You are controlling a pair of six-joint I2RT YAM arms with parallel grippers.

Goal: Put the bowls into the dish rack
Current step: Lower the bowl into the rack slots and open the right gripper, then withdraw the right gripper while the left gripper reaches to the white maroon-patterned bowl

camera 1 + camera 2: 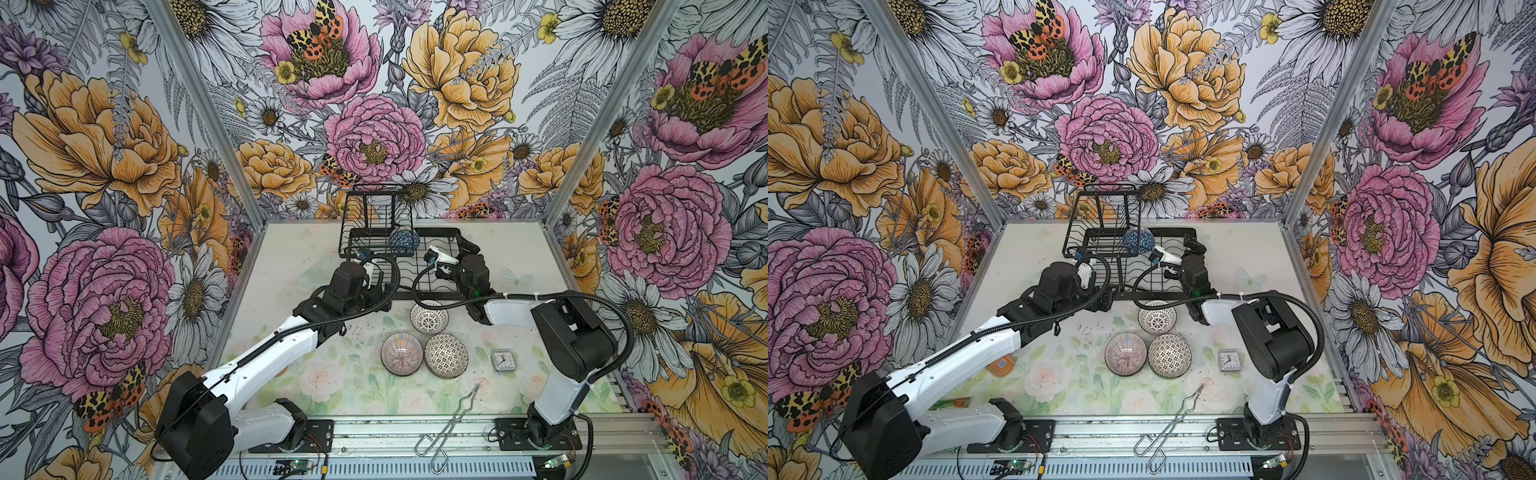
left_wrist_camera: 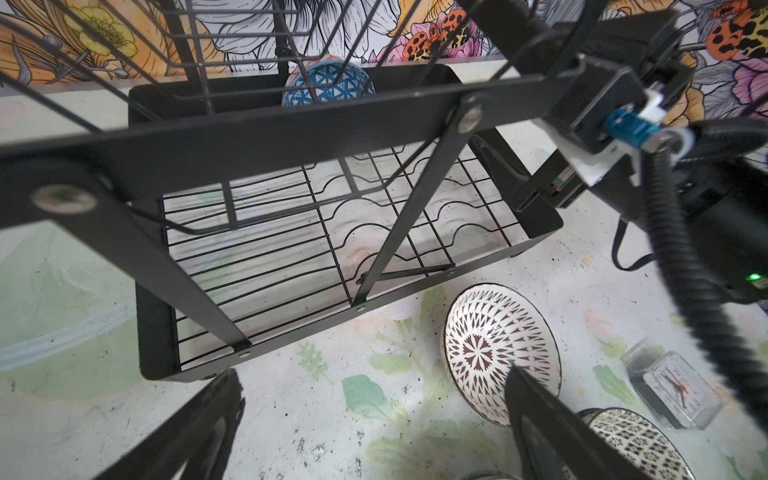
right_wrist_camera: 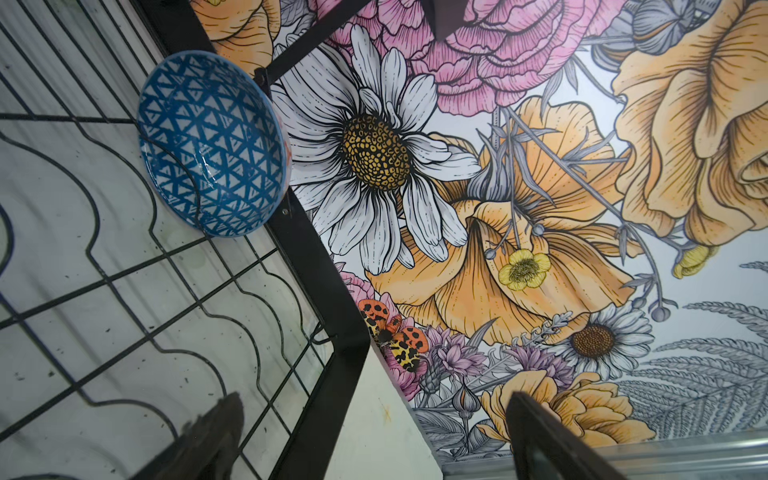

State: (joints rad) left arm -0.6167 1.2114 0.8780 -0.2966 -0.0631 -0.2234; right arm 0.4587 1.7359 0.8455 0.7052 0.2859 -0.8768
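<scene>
The black wire dish rack (image 1: 453,296) stands at the back middle of the table in both top views, with its raised shelf (image 1: 376,195) on the left. A blue-triangle bowl (image 1: 404,241) (image 3: 214,141) leans on edge at the back of its base tray. Three bowls sit on the table in front: a black-white dotted one (image 1: 429,317) (image 2: 494,345), a pink striped one (image 1: 402,353) and a black-white mosaic one (image 1: 446,355). My left gripper (image 2: 374,415) is open and empty over the table by the rack's front edge, beside the dotted bowl. My right gripper (image 3: 374,432) (image 1: 467,245) is open and empty above the rack's back right corner.
A small clear-cased clock (image 1: 500,358) sits right of the mosaic bowl. Metal tongs (image 1: 449,424) lie at the front edge. An orange item (image 1: 1003,363) and a green packet (image 1: 955,402) lie under the left arm. Flowered walls close in three sides.
</scene>
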